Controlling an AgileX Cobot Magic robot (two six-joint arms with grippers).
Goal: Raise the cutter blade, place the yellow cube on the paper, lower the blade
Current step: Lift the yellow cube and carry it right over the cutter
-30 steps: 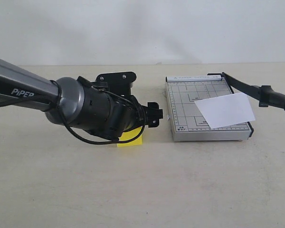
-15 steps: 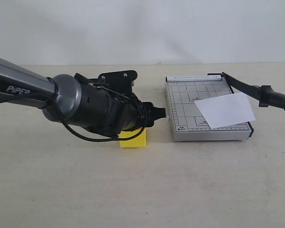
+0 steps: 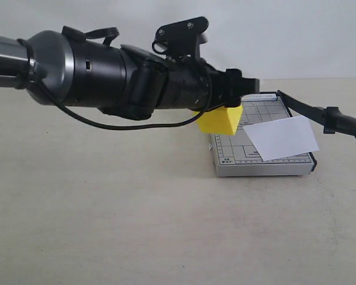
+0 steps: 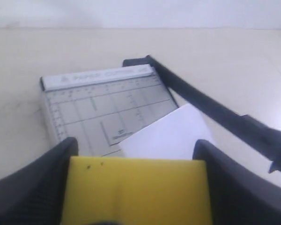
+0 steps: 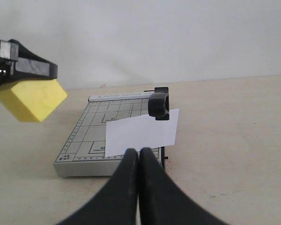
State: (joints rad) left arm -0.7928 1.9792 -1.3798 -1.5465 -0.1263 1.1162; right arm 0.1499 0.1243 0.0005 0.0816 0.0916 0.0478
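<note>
My left gripper (image 3: 240,89) is shut on the yellow cube (image 3: 219,120) and holds it in the air over the left edge of the grey trimmer board (image 3: 225,142). In the left wrist view the cube (image 4: 136,190) fills the gap between both fingers (image 4: 37,187). The white paper (image 3: 282,138) lies on the board's right half, overhanging its edge. The cutter blade (image 3: 320,113) is raised and swung out to the right, handle end up. My right gripper (image 5: 139,154) is shut and empty, pointing at the board's front; it is out of the exterior view.
The trimmer (image 5: 84,140) sits on a beige tabletop (image 3: 136,225) with a white wall behind. The left arm's body (image 3: 95,74) stretches across the left half of the exterior view above the table.
The left gripper has lifted the yellow cube off the table and carried it up and to the right, over the trimmer's left edge. Blade and paper have not moved.
</note>
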